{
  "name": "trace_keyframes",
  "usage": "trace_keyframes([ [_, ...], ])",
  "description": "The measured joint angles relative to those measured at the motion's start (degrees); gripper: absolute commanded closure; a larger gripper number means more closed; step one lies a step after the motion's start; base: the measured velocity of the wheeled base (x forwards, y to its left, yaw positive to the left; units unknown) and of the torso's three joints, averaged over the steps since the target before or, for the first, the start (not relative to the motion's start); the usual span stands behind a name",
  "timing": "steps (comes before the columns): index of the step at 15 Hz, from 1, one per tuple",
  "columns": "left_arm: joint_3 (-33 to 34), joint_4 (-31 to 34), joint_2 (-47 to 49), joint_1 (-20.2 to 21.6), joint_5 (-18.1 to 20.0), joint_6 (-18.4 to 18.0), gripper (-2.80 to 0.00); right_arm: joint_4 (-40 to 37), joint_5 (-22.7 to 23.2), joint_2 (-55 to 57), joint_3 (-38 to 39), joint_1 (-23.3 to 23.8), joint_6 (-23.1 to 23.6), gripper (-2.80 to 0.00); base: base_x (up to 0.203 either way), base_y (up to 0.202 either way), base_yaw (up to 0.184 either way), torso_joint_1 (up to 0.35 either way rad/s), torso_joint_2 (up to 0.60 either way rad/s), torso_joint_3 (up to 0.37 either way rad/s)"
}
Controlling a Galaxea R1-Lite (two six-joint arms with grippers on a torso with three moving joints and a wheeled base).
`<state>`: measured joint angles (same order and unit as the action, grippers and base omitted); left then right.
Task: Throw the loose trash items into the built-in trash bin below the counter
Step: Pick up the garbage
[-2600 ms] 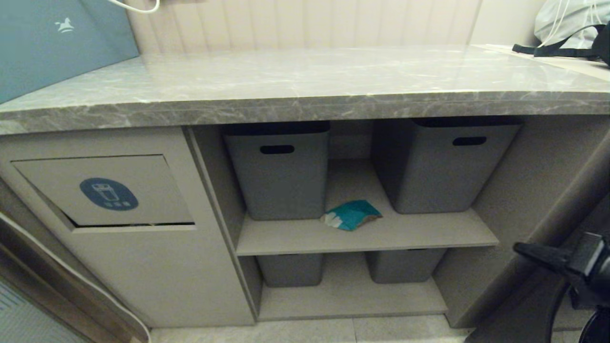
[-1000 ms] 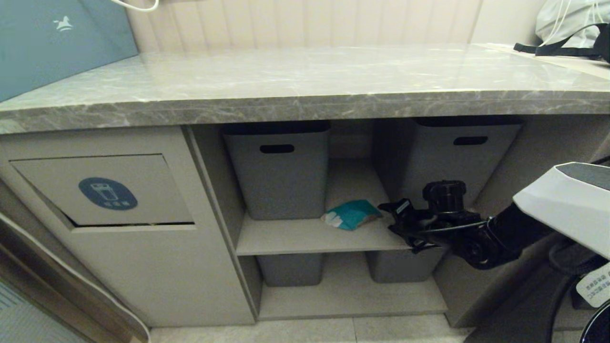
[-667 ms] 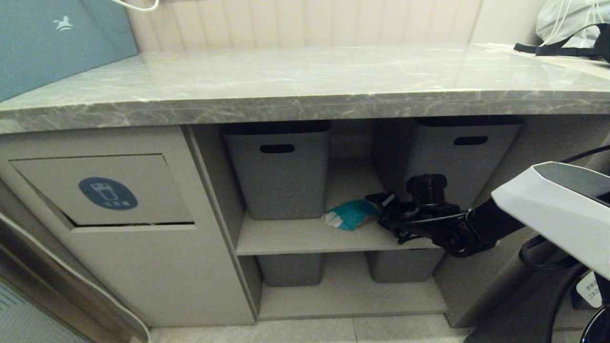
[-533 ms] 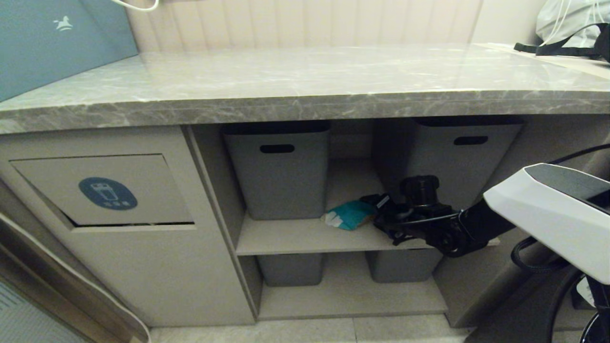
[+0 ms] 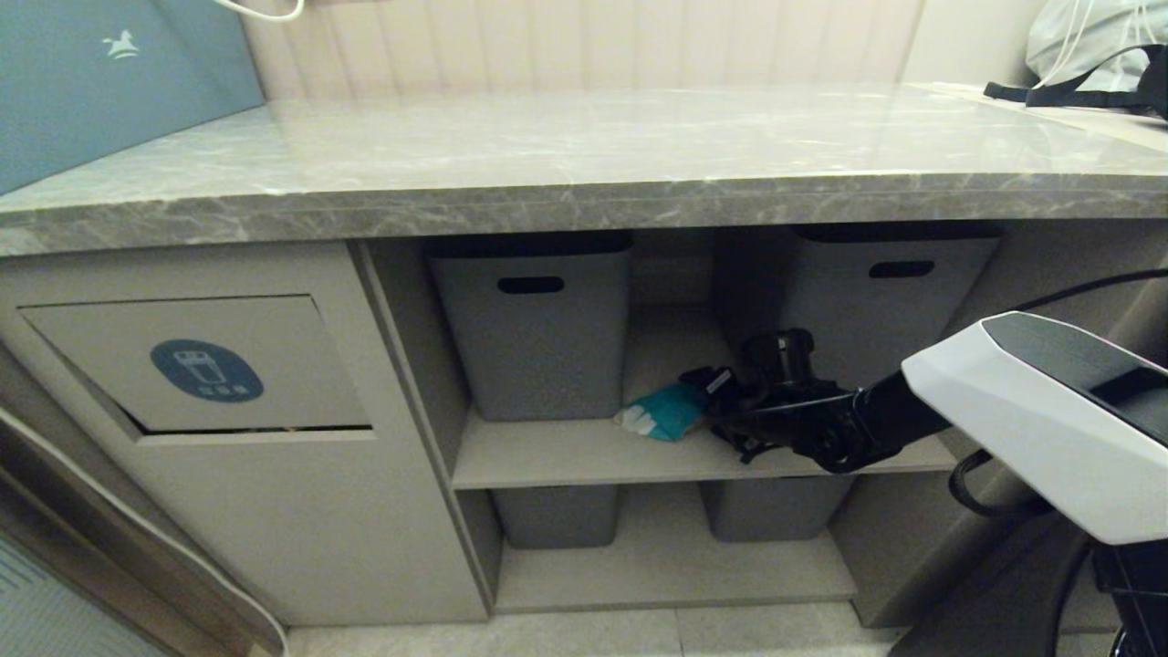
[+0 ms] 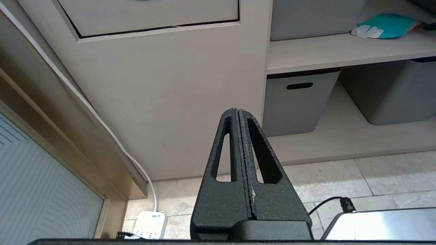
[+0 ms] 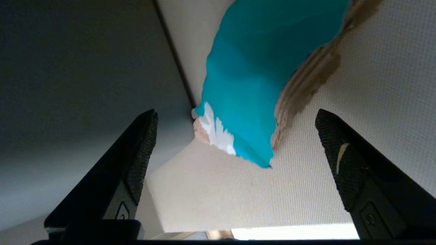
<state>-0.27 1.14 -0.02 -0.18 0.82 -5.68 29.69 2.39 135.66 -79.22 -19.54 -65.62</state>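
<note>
Scene: a robot at a marble worktop, reaching into the open shelving below it.
Packet: a crumpled teal packet with a white-brown torn edge lies on the upper shelf, between two grey tubs, at 6 o'clock from the gap between them.
Right pincer: the right pincer stands at the packet's 3 o'clock side, jaws spread wide and empty; in the wrist view the packet lies just ahead, between the two fingers.
Left pincer: the left pincer is parked low, pressed shut on nothing, facing the cabinet front.
Bin: the flap with its blue oval icon sits at 9 o'clock from the shelf, well apart from the packet.
Handling: the packet looks light, thin and soft, likely to crush and slide on the smooth shelf rather than resist.
Hold: the raised, wrinkled middle or the near torn edge probably offers the best pinch; a flat corner may slip out.
Risk: a push could shove it deeper toward the left tub.
</note>
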Motion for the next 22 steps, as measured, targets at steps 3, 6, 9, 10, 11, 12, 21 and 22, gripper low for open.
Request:
trace_keyframes([
  [3,0.0,-0.01,0.0,0.0,-0.02,-0.01,0.0,-0.12,-0.13,1.23,-1.23,-0.61,0.0,-2.8,0.0,0.0,0.0,0.0,0.0,0.0],
  [6,0.0,0.0,0.0,0.0,0.02,0.01,0.0,-0.05,-0.22,2.1,-2.9,-0.96,-0.02,-2.8,0.0,0.0,0.0,0.0,0.0,0.0],
  [9,0.0,0.0,0.0,0.0,0.0,-0.01,0.0,-0.05,-0.09,3.1,-4.37,-1.05,0.02,-2.8,0.0,0.0,0.0,0.0,0.0,0.0],
  [10,0.0,0.01,0.0,0.0,0.0,0.01,0.0,-0.04,-0.11,3.38,-4.86,-1.1,0.0,-2.8,0.0,0.0,0.0,0.0,0.0,0.0],
  [11,0.0,0.01,0.0,0.0,0.0,0.0,0.0,-0.03,-0.13,3.66,-5.22,-1.16,0.0,-2.8,0.0,0.0,0.0,0.0,0.0,0.0],
  [12,0.0,0.01,0.0,0.0,-0.02,-0.01,0.0,-0.05,-0.13,3.94,-5.54,-1.16,0.0,-2.8,0.0,0.0,0.0,0.0,0.0,0.0],
  [21,0.0,0.0,0.0,0.0,0.0,0.01,0.0,-0.1,-1.95,5.63,-7.55,-1.46,0.37,-2.8,0.0,0.0,0.0,0.0,0.0,0.0],
  [22,0.0,-0.01,0.02,0.0,0.02,0.01,0.0,-0.1,-1.96,5.69,-7.58,-1.46,0.41,-2.8,0.0,0.0,0.0,0.0,0.0,0.0],
])
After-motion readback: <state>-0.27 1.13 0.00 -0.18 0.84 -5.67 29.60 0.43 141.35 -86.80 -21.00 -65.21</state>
